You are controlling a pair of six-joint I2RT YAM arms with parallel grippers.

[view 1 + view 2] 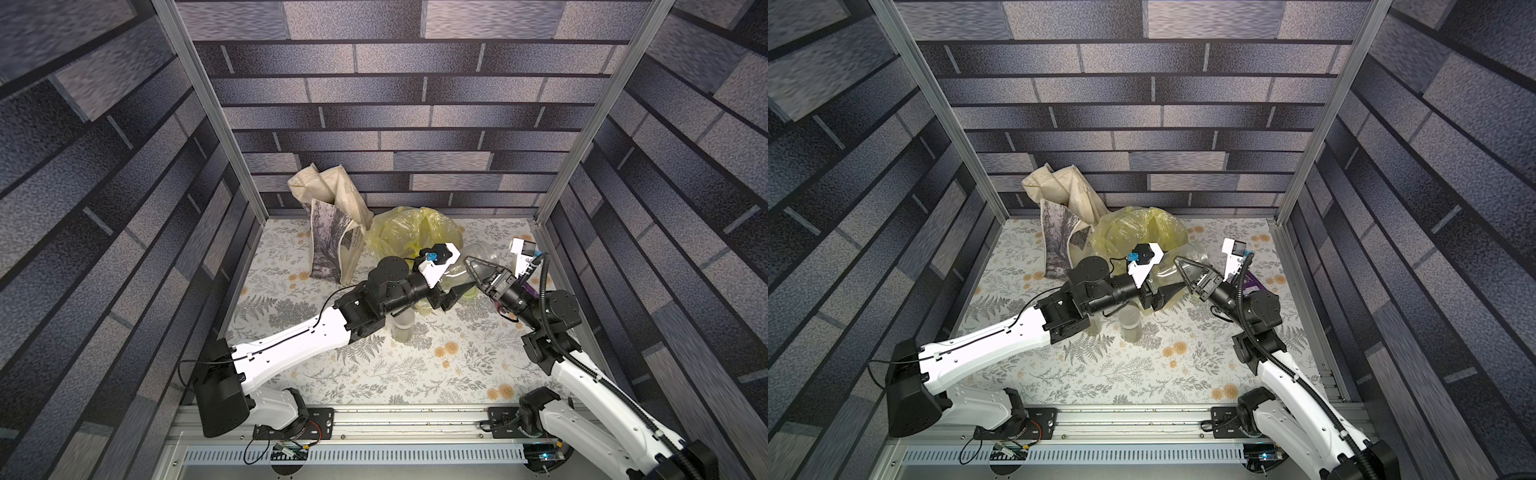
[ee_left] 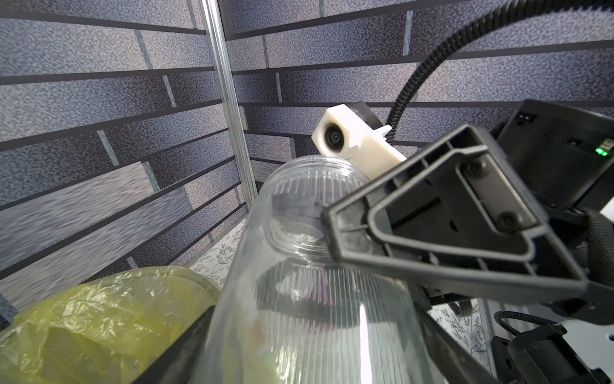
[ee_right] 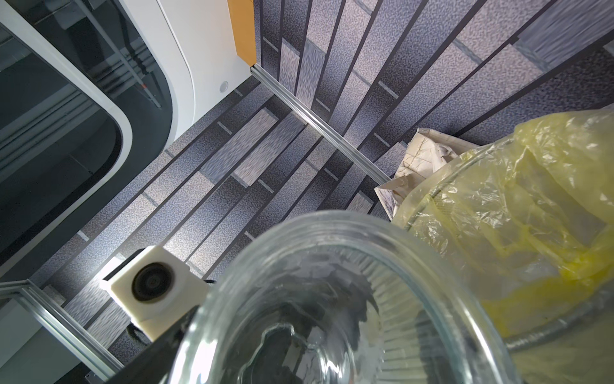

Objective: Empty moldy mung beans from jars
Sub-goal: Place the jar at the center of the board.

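1. The left end effector (image 2: 312, 319) pinches the ribbed jar (image 2: 299, 266), which is tilted in the air.
2. The right end effector (image 1: 476, 268) stands spread at the jar's far end. Whether it touches the jar cannot be told.
3. The held jar hangs just beside the yellow bag (image 1: 411, 232).
4. Two jars show: the ribbed one, and one slim jar (image 1: 1129, 326) upright on the table (image 1: 415, 374) beside the left arm.
5. There is one bag, and one tote (image 1: 332, 232) just beside it.
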